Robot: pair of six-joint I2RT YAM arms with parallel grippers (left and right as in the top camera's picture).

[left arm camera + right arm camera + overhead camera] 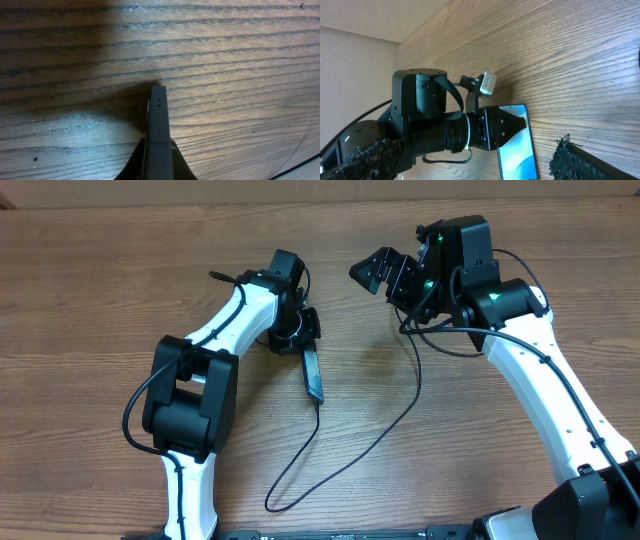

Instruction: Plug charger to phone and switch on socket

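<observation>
My left gripper (303, 340) is shut on the phone (313, 376) and holds it on its long edge above the table. In the left wrist view the phone (159, 115) shows as a dark thin edge between the fingers (158, 162). In the right wrist view its light-blue screen (517, 147) faces that camera. The thin black charger cable (300, 470) meets the phone's lower end, loops toward the front edge, then runs up under my right arm. Its plug head is hidden. My right gripper (378, 270) is open and empty, to the right of the phone and farther back. The socket is out of view.
The wooden table (100, 300) shows in all views. A stretch of the cable (300, 170) crosses the bottom right corner of the left wrist view. The left arm's wrist and camera (485, 82) fill the middle of the right wrist view.
</observation>
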